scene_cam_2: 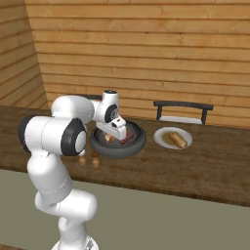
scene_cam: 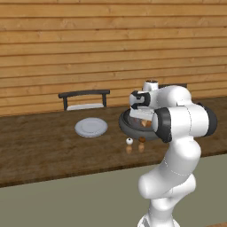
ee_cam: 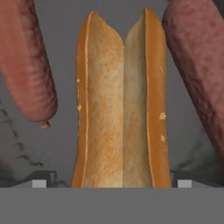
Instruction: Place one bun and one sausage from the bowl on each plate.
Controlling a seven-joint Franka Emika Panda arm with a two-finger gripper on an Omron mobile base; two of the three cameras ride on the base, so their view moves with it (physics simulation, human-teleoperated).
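Observation:
The dark-grey bowl [scene_cam: 124,127] [scene_cam_2: 138,142] stands on the wooden counter. My gripper [scene_cam: 142,116] [scene_cam_2: 118,131] [ee_cam: 113,180] reaches down into it and is open. In the hand view a split bun [ee_cam: 122,109] lies straight ahead between my fingertips [ee_cam: 43,180], with a small gap on each side. One sausage [ee_cam: 27,65] lies to its left and another sausage [ee_cam: 197,70] to its right on the bowl's floor [ee_cam: 64,144]. Left of the bowl sits a bare plate [scene_cam: 91,127]. The plate to the bowl's right [scene_cam_2: 161,137] holds a bun [scene_cam_2: 178,140].
Two small shakers [scene_cam: 129,142] [scene_cam_2: 95,161] stand on the counter just in front of the bowl. A dark chair [scene_cam: 84,99] [scene_cam_2: 183,111] stands behind the counter at each plate, against the wooden plank wall. The counter's front edge runs below the shakers.

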